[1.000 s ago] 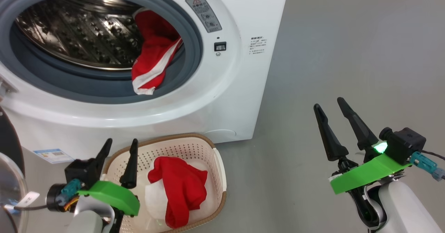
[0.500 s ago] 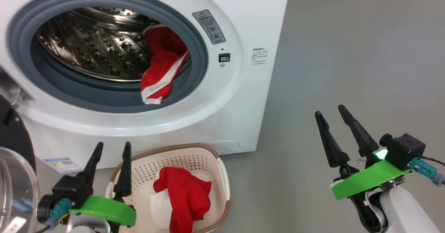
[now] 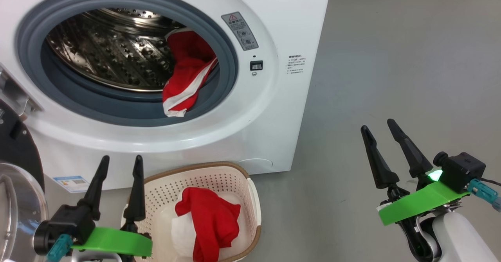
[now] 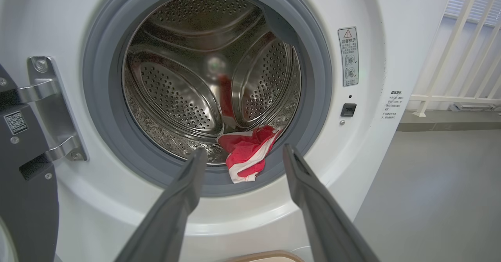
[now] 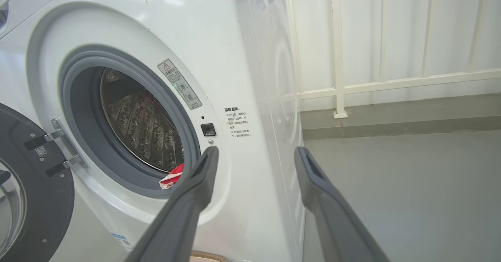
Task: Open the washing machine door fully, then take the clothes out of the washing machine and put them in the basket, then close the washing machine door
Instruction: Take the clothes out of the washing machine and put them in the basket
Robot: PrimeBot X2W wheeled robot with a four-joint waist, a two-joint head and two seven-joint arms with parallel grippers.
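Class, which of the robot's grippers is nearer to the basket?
Left. The left gripper sits beside the left rim of the basket; the right gripper hangs far to its right, over grey floor.

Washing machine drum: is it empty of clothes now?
No, a red and white garment lies in the drum, draped over the grey gasket at the opening's lower right.

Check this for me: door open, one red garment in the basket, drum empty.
Wrong on the drum: it is not empty. A second red garment hangs from it over the gasket, as the head view shows. The door is open, and one red garment is in the basket.
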